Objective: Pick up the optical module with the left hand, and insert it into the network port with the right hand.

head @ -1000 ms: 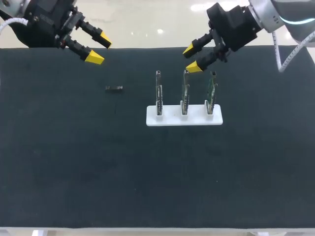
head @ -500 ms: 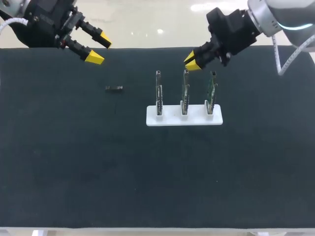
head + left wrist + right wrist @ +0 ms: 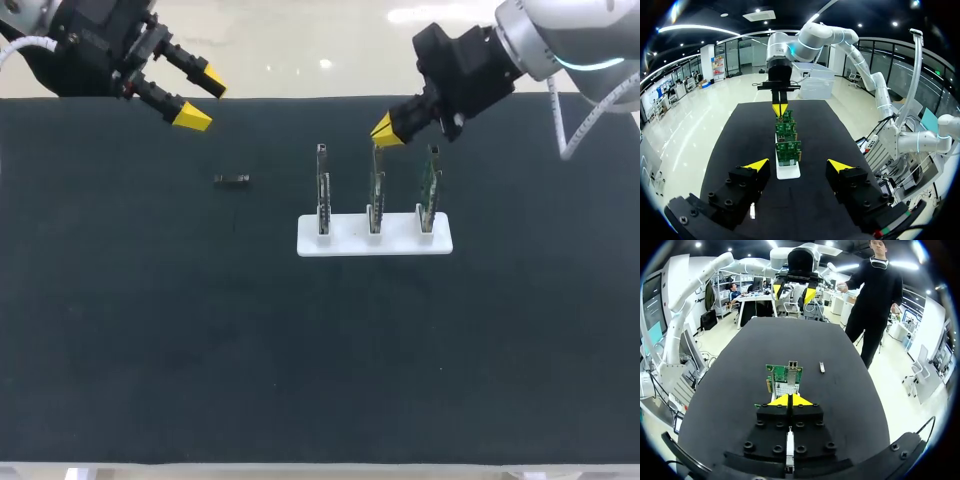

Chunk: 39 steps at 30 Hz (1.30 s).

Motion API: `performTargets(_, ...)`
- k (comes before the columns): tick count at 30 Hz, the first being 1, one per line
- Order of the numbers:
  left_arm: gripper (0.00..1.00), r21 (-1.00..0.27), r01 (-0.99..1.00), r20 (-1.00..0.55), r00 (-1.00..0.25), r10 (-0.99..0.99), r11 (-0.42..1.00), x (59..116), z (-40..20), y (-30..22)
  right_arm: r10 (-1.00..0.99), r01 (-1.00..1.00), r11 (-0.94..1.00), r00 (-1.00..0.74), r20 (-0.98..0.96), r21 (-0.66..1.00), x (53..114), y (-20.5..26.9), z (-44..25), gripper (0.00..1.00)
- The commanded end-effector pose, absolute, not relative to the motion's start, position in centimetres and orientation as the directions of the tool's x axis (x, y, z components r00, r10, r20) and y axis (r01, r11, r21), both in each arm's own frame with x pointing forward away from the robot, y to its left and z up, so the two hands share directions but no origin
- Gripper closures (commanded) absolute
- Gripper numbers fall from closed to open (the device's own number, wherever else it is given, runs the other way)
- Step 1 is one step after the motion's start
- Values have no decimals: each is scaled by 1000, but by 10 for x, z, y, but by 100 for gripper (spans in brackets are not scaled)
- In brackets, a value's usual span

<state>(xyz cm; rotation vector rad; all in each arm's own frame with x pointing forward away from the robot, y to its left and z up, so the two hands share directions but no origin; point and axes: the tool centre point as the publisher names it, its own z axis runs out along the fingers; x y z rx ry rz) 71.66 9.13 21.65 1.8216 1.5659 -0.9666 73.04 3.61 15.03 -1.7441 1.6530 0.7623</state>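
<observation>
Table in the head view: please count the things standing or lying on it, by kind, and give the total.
circuit boards: 3
white stand: 1
small metal module: 1
Total: 5

We work over a dark, matte worktop (image 3: pixel 150 350) with a thin white front edge. Past its far side we see a pale, glossy floor (image 3: pixel 290 45) catching bright spots of light. In the left wrist view we make out a dark ceiling (image 3: pixel 865 12) dotted with small round lamps (image 3: pixel 758 10) and a long glazed wall (image 3: pixel 740 52).
</observation>
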Motion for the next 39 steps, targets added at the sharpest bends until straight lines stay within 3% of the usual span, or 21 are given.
performTargets(1,0,-51,983,-801,65,595,-175,717,217,91,-652,-999,-30,49,-757,-39,729,37,150,100)
performTargets(25,0,-51,983,-801,65,595,-175,717,217,91,-652,-1000,-19,31,-758,-25,727,29,165,100)
performTargets(39,0,-51,983,-801,65,595,-175,717,217,91,-657,-996,-87,58,-752,-1,716,-53,183,100)
